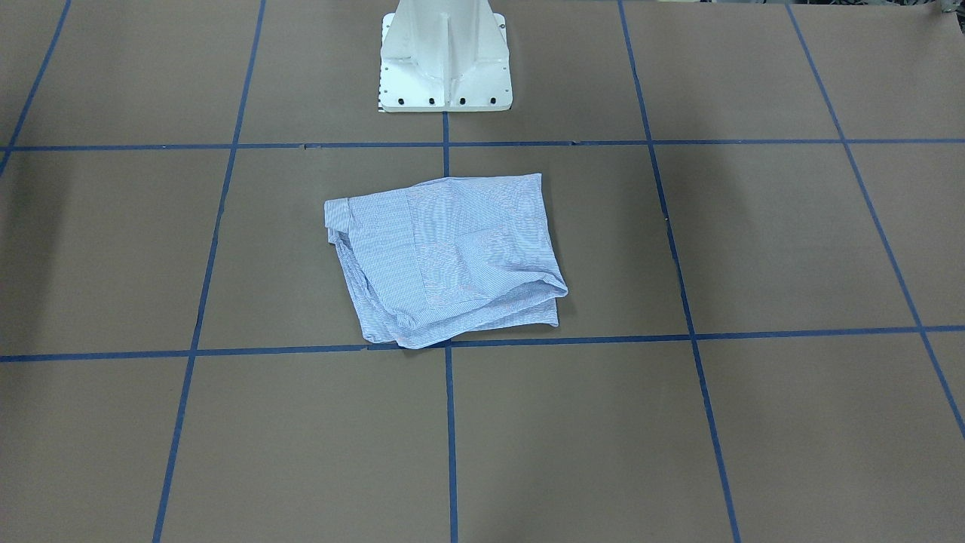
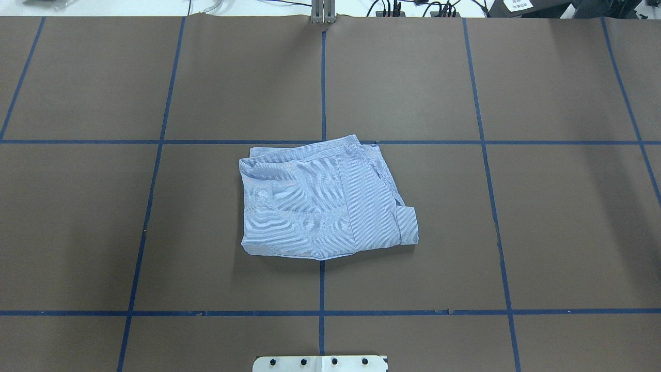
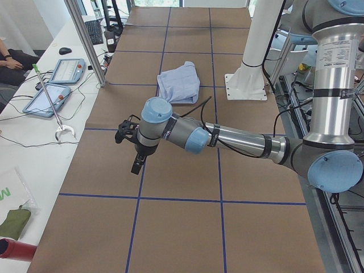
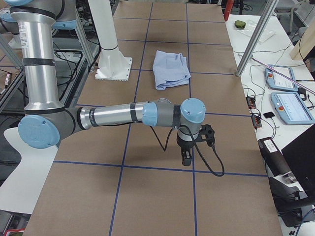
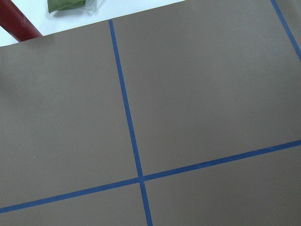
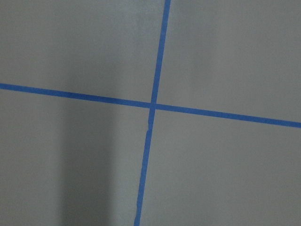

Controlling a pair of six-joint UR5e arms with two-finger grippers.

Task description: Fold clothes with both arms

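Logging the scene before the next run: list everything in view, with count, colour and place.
shirt: one, light blue with fine white stripes, folded, middle of the table.
table: one, brown top, carries the shirt.
tape lines: several, blue, a grid across the table.
pedestal: one, white, at the robot's edge of the table.
tablets: two, blue-rimmed, on the white side bench.
red cylinder: one, red, near end of that bench.
green pouch: one, green, beside the red cylinder.
left arm: one, grey-silver, light-blue caps, over bare table.
left gripper: one, black, pointing down; jaw state unclear.
right arm: one, same colours, over bare table.
right gripper: one, black, pointing down; jaw state unclear.
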